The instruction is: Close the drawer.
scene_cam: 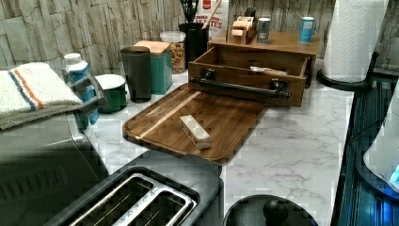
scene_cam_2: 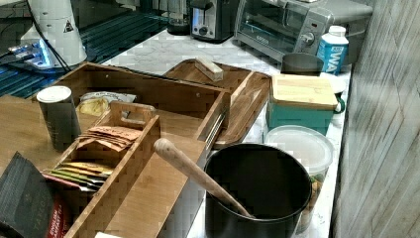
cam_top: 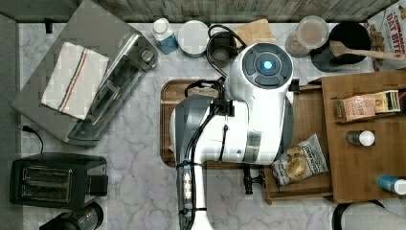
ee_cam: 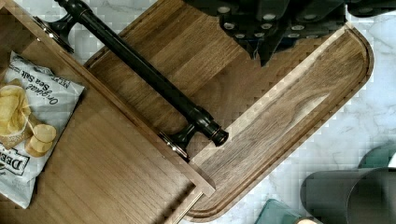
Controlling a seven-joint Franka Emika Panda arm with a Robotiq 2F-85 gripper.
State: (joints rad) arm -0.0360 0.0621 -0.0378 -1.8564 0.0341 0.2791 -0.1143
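On the marble counter, one drawer stands pulled out from under the wooden cabinet top, its one black bar handle hanging over the edge of the serving tray. Inside the drawer: one chip bag, print reads "Original Sea Salt". On the tray: one small pale block, at about 7 o'clock from the handle in the left view. Cabinet top holds one tea caddy and two canisters. One black crock with one wooden spoon. One teal box with wood lid, one water bottle marked "WA...", one cereal box reading "OAT BITES". One toaster oven with one striped towel, one two-slot toaster, one paper towel roll. Gripper hovers above the tray, near the handle's end, touching nothing; its fingers are not spread.
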